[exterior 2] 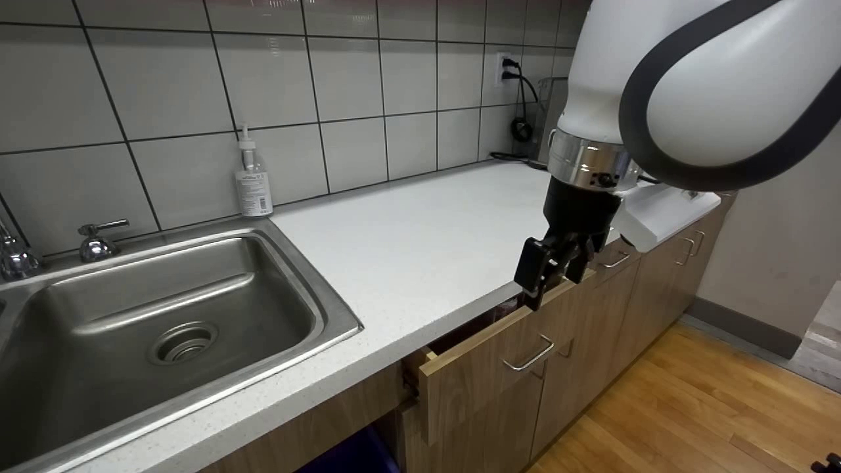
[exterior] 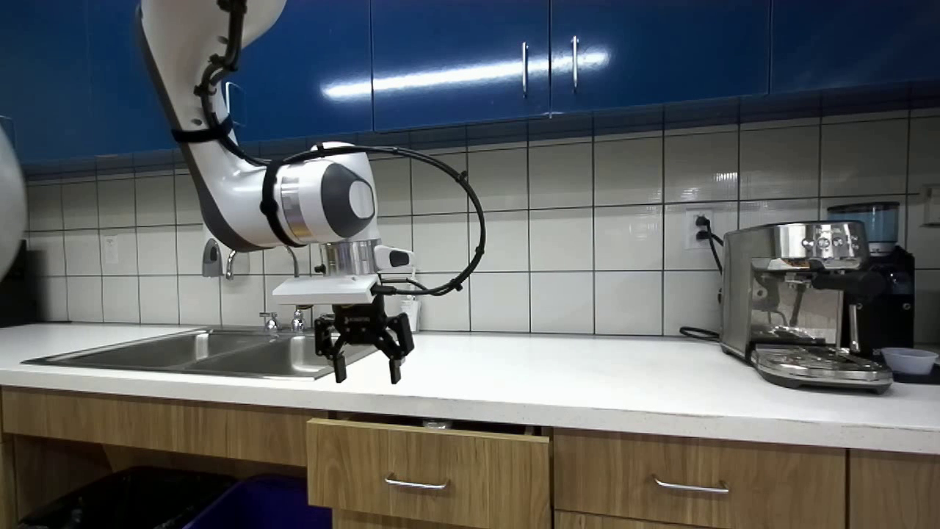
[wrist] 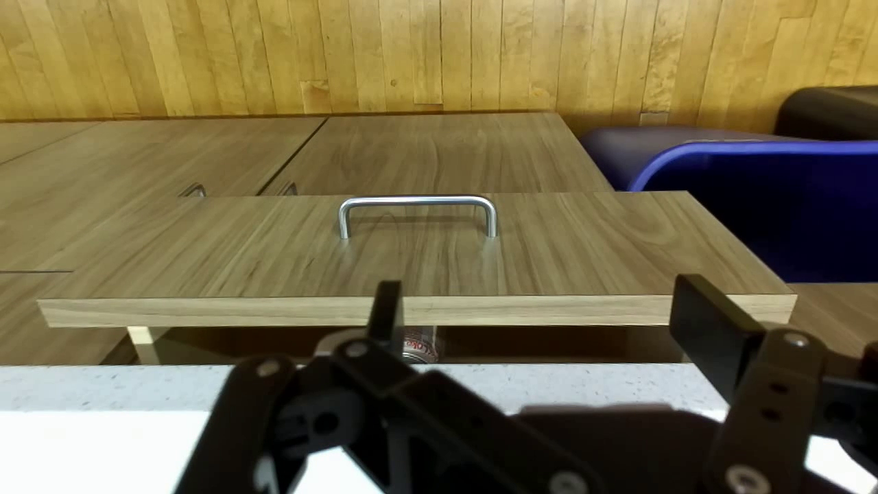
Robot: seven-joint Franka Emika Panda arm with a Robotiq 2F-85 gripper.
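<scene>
Leftmost in an exterior view, the steel sink [exterior: 139, 353] is set into the white counter [exterior: 558, 367], with a blue-purple bin [exterior: 272, 503] below. Then comes my gripper [exterior: 367, 371], spread wide with nothing between its tips, hanging over the counter's front. Lower, and reaching further right, is the drawer [exterior: 428, 457]; I judge it only part-way out, with travel left before full extension and not pushed flush either (its handle [wrist: 417, 200] stands free of me). Inside lies what may be a can [wrist: 421, 346] with red lettering, untouched and mostly hidden in the wrist view. Far right stands a coffee machine [exterior: 778, 301].
</scene>
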